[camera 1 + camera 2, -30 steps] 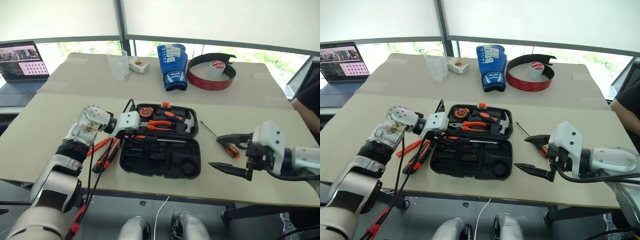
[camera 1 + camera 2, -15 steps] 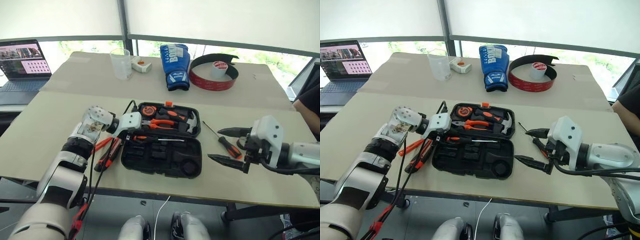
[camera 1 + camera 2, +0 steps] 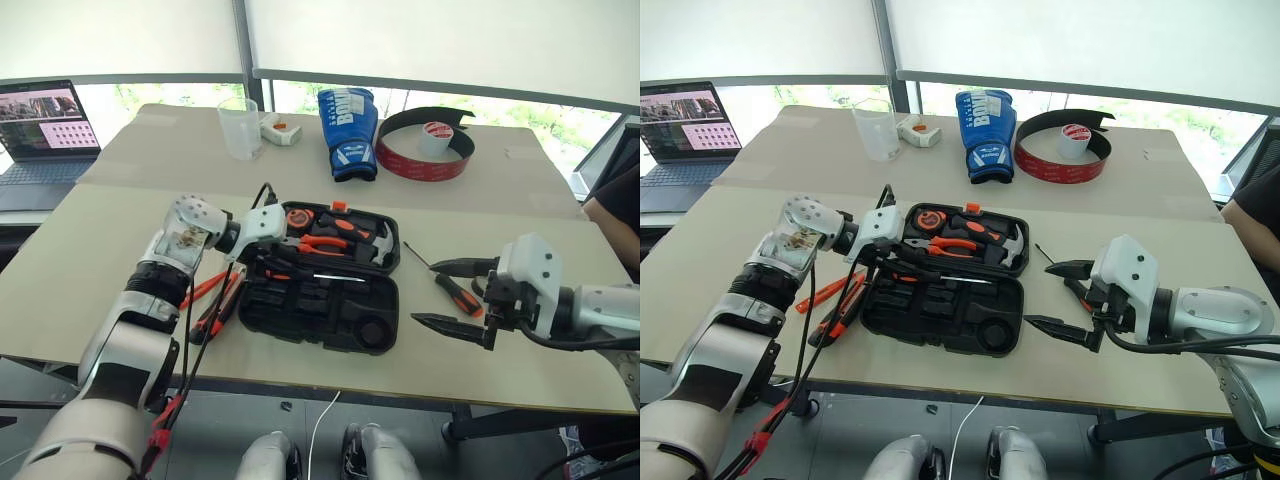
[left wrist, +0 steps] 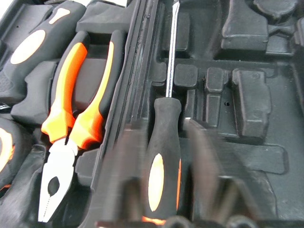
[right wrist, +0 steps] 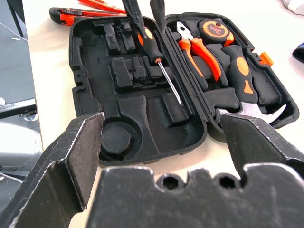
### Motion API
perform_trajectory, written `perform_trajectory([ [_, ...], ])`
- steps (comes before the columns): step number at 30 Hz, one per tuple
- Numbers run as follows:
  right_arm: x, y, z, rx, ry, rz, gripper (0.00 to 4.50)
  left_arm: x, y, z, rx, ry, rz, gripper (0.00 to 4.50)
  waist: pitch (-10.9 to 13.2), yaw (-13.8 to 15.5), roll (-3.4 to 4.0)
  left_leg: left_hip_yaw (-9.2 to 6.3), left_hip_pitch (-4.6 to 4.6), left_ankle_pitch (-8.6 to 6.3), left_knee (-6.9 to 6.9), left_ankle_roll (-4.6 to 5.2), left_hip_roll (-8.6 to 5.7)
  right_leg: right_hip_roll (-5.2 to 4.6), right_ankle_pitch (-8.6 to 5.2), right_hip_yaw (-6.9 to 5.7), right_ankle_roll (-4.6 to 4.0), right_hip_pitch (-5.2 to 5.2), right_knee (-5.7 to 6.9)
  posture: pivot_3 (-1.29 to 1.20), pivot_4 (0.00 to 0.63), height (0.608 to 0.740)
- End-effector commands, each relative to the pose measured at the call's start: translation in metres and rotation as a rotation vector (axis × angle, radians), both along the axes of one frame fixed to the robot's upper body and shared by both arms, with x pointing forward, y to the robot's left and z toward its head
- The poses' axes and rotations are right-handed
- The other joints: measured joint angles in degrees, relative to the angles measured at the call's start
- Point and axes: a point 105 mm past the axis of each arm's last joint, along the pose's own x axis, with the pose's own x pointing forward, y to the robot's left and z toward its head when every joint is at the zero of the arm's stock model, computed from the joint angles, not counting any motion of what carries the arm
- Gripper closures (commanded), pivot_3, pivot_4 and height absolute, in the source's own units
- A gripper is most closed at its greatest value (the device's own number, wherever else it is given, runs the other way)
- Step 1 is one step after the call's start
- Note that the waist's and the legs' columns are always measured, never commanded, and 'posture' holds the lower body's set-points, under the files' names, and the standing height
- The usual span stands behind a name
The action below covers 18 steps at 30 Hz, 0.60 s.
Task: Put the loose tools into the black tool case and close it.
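I stood at a pale beige table (image 3: 100, 250) with a smooth matte top, a second table of the same kind butted behind it, under white roller blinds and a band of window showing green outside. On the far table sat a clear plastic cup (image 3: 238, 127), a blue boxing glove (image 3: 347, 130), a curved red-and-black band (image 3: 425, 145) with a small tape roll (image 3: 432, 135) inside it, and at the far left an open laptop (image 3: 40, 128). The black tool case (image 3: 320, 280) lay open before me, its moulded plastic slots empty in the near half, while the far half held orange-handled pliers (image 4: 76, 109), a hammer (image 3: 375, 245) and a tape measure (image 3: 298, 217). My left gripper (image 4: 164, 166) was open over a long screwdriver (image 4: 164, 156) with a rubbery black-and-orange handle, its steel shaft lying along the case's hinge ridge. My right gripper (image 3: 450, 295) hung with its black fingers wide apart, just beside another screwdriver (image 3: 450, 285) lying right of the case. A utility knife (image 5: 71, 14) and a thin orange one (image 3: 205, 287) lay left of the case.
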Motion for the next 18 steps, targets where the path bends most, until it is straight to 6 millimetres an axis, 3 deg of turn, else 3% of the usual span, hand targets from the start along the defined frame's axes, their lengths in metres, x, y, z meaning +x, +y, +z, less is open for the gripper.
perform_trajectory([
  [1,-0.002,0.005,0.010,0.016,-0.043,0.023,0.00,0.006,-0.004,0.004,0.007,-0.036,0.014,4.46,0.00,-0.03,0.00,0.00,0.00,0.00,0.00,0.00,0.00,0.00,0.00,0.00,0.00,0.00,0.00,0.00,0.150,0.727],
  [12,0.005,0.000,0.009,0.012,-0.056,-0.022,0.00,-0.004,-0.007,-0.030,0.191,-0.127,-0.143,4.46,-0.06,0.02,-0.01,0.01,0.07,-0.02,0.01,0.03,0.00,-0.03,0.00,0.02,0.00,0.07,0.01,0.00,0.150,0.727],
  [16,0.006,-0.001,0.005,0.012,-0.053,-0.036,0.00,0.000,-0.015,-0.024,0.143,-0.140,-0.134,4.46,-0.19,0.09,0.00,0.01,0.09,-0.03,0.01,0.04,-0.01,-0.04,0.01,0.02,0.00,0.09,0.02,0.00,0.150,0.727],
  [18,0.010,-0.007,0.003,0.019,-0.047,-0.077,0.00,0.005,-0.019,-0.008,0.052,-0.130,-0.086,4.46,-0.19,0.19,-0.01,0.01,0.07,-0.05,0.10,0.09,-0.01,-0.05,0.01,0.00,0.01,0.10,0.04,0.00,0.150,0.727],
])
